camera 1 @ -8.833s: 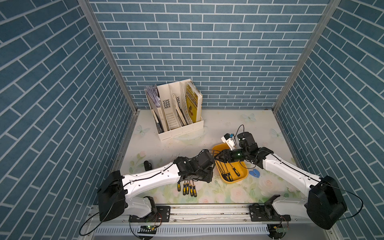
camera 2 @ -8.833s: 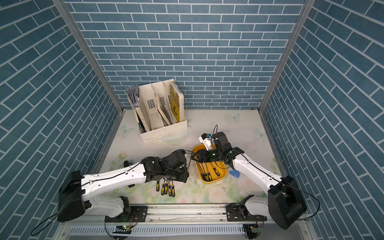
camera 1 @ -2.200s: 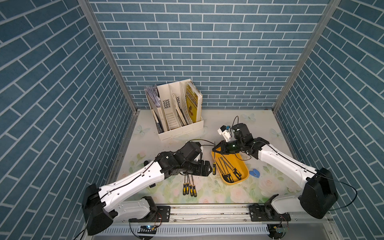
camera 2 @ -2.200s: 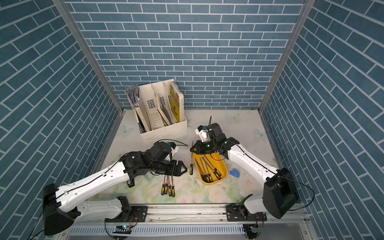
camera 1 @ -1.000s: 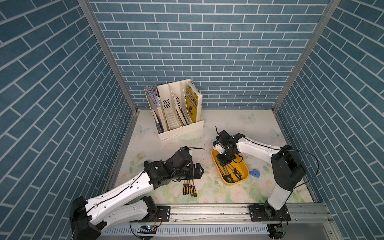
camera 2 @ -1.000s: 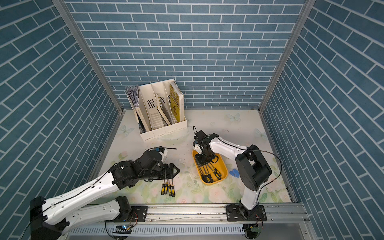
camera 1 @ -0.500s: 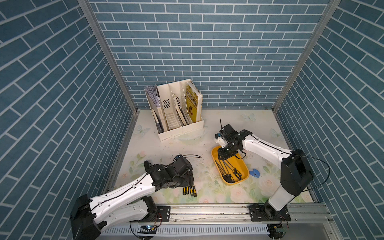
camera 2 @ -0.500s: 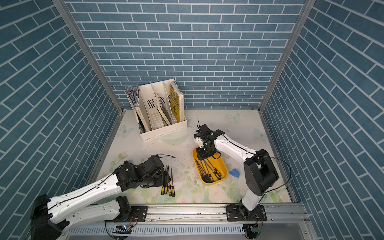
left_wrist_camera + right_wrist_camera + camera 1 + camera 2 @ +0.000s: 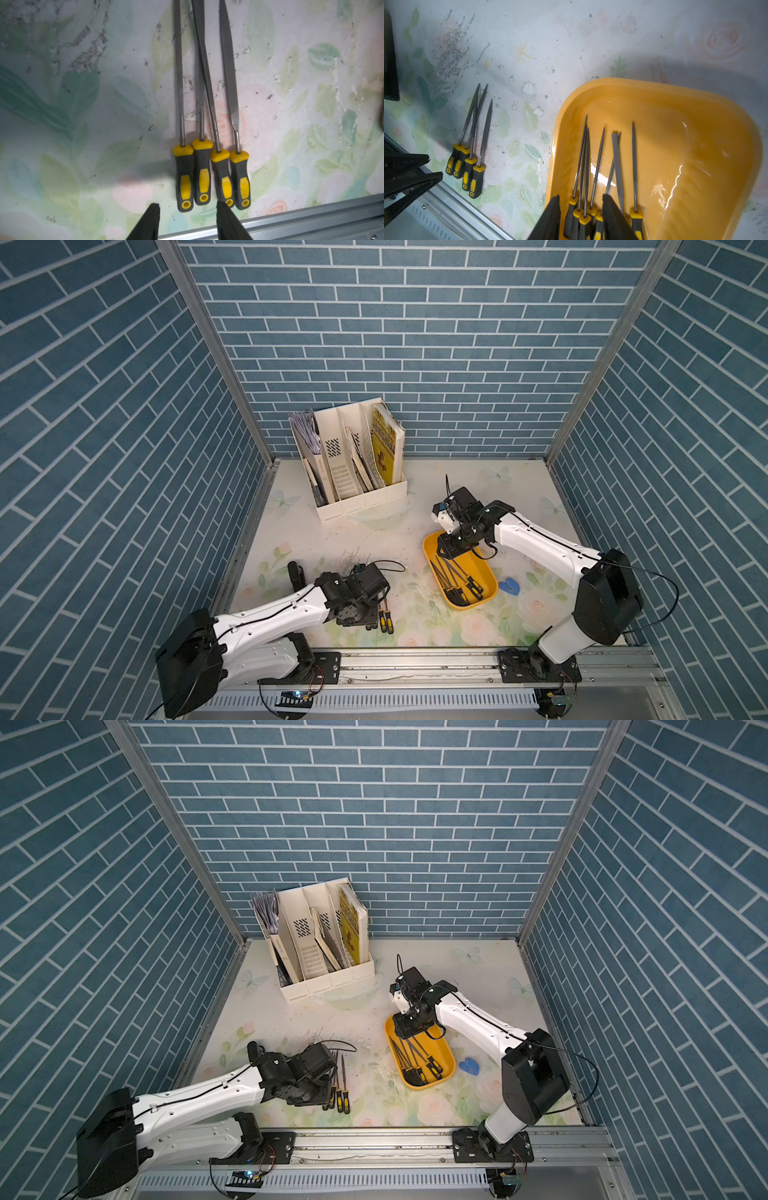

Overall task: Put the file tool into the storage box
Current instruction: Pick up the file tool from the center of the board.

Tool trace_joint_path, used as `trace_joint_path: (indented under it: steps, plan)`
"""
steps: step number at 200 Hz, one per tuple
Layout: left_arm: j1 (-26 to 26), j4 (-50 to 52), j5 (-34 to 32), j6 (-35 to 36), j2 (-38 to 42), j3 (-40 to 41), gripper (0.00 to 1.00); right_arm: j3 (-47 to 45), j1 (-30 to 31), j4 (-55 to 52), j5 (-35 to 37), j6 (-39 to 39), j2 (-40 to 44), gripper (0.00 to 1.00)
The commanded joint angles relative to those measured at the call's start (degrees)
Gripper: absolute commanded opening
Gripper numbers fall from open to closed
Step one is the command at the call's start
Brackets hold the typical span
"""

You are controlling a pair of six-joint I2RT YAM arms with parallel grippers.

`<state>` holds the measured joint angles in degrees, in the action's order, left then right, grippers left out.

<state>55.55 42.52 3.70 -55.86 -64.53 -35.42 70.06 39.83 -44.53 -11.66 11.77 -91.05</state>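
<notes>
Counter [image 9: 374, 539] carries the orange storage box [image 9: 675, 145], several stored files [image 9: 617, 162] inside, beneath the empty right hand [image 9: 581, 197], fingers apart. Left hand [image 9: 188, 207], likewise apart, hangs over four loose files [image 9: 202, 176]; straddle one handle only, then clamp.

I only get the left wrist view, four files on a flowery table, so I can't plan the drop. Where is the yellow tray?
Observer: In both top views the yellow tray lies on the table to the robot's right of those four files.
Operator: Is it empty?
Observer: No. Several files already lie in it, handles toward the front rail.
Operator: Is the other arm in the way?
Observer: The right gripper hangs over the tray's far end, jaws apart, holding nothing.
</notes>
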Motion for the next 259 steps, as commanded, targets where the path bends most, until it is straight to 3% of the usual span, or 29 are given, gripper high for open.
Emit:
trace_joint_path:
  steps: [1,80,185,196,228,259]
  plan:
    - [0.3,-0.6,-0.7,0.5,-1.0,0.6,0.47,-1.4,0.5,0.7,-0.5,1.5,1.6,0.36]
    - [0.1,-1.0,-3.1,0.3,-3.9,1.6,0.38,-3.6,1.0,1.9,-0.6,1.9,2.5,0.36]
    - [-0.8,-5.3,-3.5,2.4,-10.5,2.2,0.39,-5.3,1.4,2.5,-0.6,2.1,3.1,0.35]
    - [-0.8,-5.6,-3.4,2.7,-10.9,2.1,0.36,-5.4,1.5,2.7,-0.6,2.1,3.1,0.35]
    - [-1.0,-5.7,-3.4,3.9,-11.0,1.5,0.15,-6.0,1.6,3.3,-0.6,2.4,3.2,0.35]
    - [-1.0,-3.0,-3.0,6.1,-9.3,-0.5,0.08,-6.4,1.6,5.0,-3.8,3.3,4.3,0.37]
